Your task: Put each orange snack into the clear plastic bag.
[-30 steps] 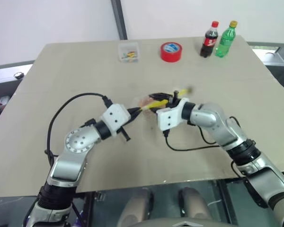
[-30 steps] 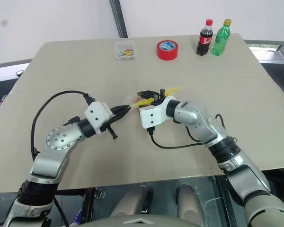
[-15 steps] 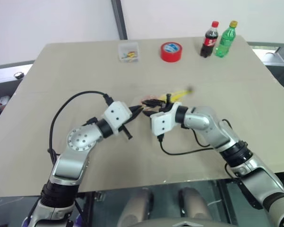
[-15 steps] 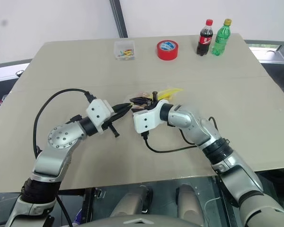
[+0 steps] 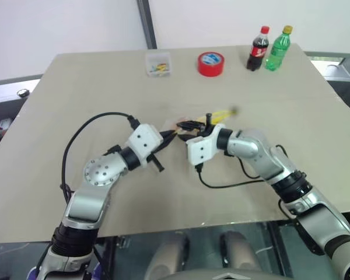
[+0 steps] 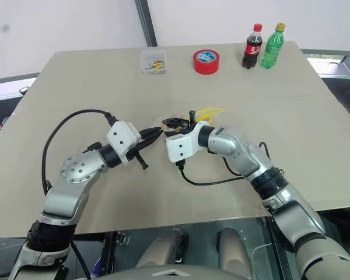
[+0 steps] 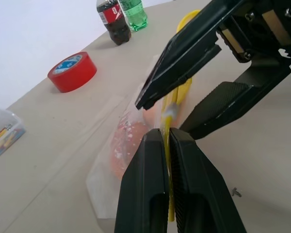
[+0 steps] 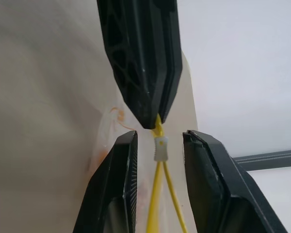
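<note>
The clear plastic bag (image 7: 106,179) lies at the table's middle, its yellow seal strip (image 5: 221,114) trailing to the right. Two orange snacks (image 7: 126,145) show through the film inside it, the second (image 7: 153,116) just behind the first. My left gripper (image 5: 174,133) is shut on the yellow strip (image 7: 169,160). My right gripper (image 5: 189,124) faces it tip to tip. Its fingers (image 8: 121,170) stand a little apart on either side of the strip's small grey slider (image 8: 160,148), not touching it.
Along the far edge stand a small clear box of coloured bits (image 5: 158,64), a red tape roll (image 5: 211,63), a cola bottle (image 5: 258,48) and a green bottle (image 5: 279,48). Black cables loop from both wrists over the table.
The right gripper's fingers have drawn closer together around the yellow strip. It has also edged slightly towards the left gripper. The left gripper keeps its hold and place.
</note>
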